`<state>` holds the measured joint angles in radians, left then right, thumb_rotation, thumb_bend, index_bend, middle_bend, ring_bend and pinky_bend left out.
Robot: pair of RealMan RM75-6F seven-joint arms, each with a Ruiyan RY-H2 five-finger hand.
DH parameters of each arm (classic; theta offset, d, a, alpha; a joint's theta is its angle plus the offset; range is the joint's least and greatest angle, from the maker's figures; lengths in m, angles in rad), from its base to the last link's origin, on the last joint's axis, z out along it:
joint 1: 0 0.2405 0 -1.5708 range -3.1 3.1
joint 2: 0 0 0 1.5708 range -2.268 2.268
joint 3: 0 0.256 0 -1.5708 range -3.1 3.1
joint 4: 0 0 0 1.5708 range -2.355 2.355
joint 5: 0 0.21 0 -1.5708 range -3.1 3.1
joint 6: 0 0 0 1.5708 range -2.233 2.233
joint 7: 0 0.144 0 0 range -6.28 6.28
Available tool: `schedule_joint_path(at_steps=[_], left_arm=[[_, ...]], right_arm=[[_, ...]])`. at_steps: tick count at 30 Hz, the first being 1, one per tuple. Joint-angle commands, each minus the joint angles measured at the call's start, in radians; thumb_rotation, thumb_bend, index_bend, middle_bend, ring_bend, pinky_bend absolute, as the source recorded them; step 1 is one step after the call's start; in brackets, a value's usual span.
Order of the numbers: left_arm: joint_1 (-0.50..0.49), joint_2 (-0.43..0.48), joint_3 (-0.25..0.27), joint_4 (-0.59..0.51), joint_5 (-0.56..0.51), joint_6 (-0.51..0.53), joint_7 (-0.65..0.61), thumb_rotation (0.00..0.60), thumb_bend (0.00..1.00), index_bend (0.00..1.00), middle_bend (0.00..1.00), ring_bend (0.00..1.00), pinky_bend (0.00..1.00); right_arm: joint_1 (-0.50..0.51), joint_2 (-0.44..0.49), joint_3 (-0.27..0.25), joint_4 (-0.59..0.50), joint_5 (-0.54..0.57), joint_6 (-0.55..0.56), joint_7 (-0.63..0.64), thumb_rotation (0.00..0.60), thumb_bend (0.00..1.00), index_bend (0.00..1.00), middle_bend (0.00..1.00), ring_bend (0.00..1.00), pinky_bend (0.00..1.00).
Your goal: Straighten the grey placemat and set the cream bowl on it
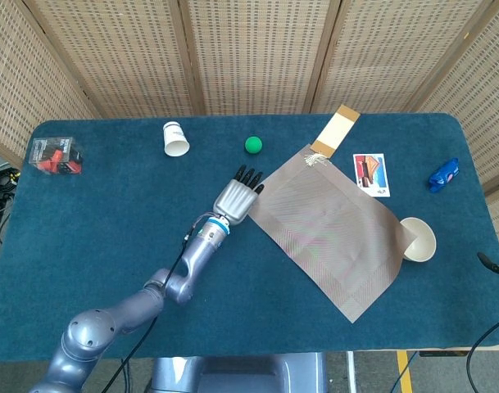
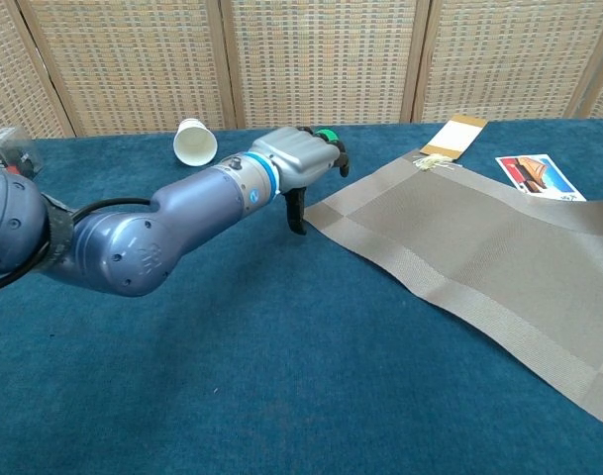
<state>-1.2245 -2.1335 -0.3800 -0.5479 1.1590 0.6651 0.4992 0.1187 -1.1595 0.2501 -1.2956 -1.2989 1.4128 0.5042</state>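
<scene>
Though the left hand (image 1: 239,195) hovers empty, fingers spread, at the skewed grey placemat (image 1: 327,231)'s left corner, a drag could shove the cream bowl (image 1: 419,240) touching its right edge off the table. Head view alone shows that bowl; right hand barely seen.

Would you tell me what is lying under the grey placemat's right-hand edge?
The cream bowl: the grey placemat drapes over its left rim, hiding that part. Nothing else under the mat can be seen.
</scene>
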Motion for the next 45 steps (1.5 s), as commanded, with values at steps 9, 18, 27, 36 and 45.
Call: schedule_joint_path(at_steps=[9, 18, 27, 36, 45], left_arm=[[-0.075, -0.075, -0.002, 0.139, -0.016, -0.035, -0.03, 0.6, 0.06, 0.23, 0.0, 0.0, 0.0], [-0.105, -0.105, -0.006, 0.21, -0.029, -0.067, -0.044, 0.6, 0.06, 0.23, 0.0, 0.0, 0.0], [-0.137, -0.136, -0.01, 0.278, -0.037, -0.091, -0.057, 0.6, 0.1, 0.24, 0.0, 0.0, 0.0], [-0.149, -0.136, 0.009, 0.277, -0.054, -0.123, -0.053, 0.6, 0.13, 0.25, 0.0, 0.0, 0.0], [-0.159, -0.136, 0.036, 0.247, -0.087, -0.112, -0.039, 0.6, 0.42, 0.29, 0.0, 0.0, 0.0]], right_arm=[[-0.002, 0.0, 0.008, 0.007, 0.008, -0.012, 0.024, 0.6, 0.2, 0.05, 0.0, 0.0, 0.0], [-0.002, -0.004, 0.013, 0.015, 0.012, -0.012, 0.029, 0.6, 0.21, 0.06, 0.0, 0.0, 0.0], [-0.001, -0.011, 0.016, 0.025, 0.014, -0.02, 0.041, 0.6, 0.21, 0.06, 0.0, 0.0, 0.0], [0.002, -0.019, 0.019, 0.04, 0.018, -0.03, 0.054, 0.6, 0.2, 0.06, 0.0, 0.0, 0.0], [0.003, -0.024, 0.019, 0.045, 0.012, -0.028, 0.06, 0.6, 0.2, 0.07, 0.0, 0.0, 0.0]])
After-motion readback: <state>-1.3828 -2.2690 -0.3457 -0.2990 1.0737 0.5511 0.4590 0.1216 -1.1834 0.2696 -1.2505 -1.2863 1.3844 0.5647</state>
